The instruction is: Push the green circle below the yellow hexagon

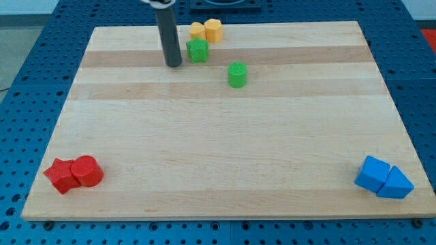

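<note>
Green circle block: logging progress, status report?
My tip left of green star. Green circle lower right of yellow hexagon, untouched. Star between.

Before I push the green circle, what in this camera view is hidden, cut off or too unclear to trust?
- Arm: only the rod shows; the view's top edge cuts everything above it. My tip is visible, left of the green star.
- Second yellow block: shape unclear, partly covered by the yellow hexagon and the green star.
- Red blocks and blue blocks: touching pairs, exact shapes hard to tell.
- Green circle: fully visible.
</note>
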You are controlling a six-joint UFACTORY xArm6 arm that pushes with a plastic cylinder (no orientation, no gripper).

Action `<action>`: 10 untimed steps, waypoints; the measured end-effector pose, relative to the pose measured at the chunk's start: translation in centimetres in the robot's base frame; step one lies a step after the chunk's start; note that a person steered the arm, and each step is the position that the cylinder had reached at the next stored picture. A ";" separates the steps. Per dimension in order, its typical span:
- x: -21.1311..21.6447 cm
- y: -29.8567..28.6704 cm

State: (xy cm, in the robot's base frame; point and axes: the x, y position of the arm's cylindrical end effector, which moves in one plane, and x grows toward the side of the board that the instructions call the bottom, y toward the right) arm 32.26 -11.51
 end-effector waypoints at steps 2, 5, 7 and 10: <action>0.6 -0.6; 6.9 8.1; 1.6 8.6; 4.5 16.6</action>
State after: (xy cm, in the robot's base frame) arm 36.76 5.06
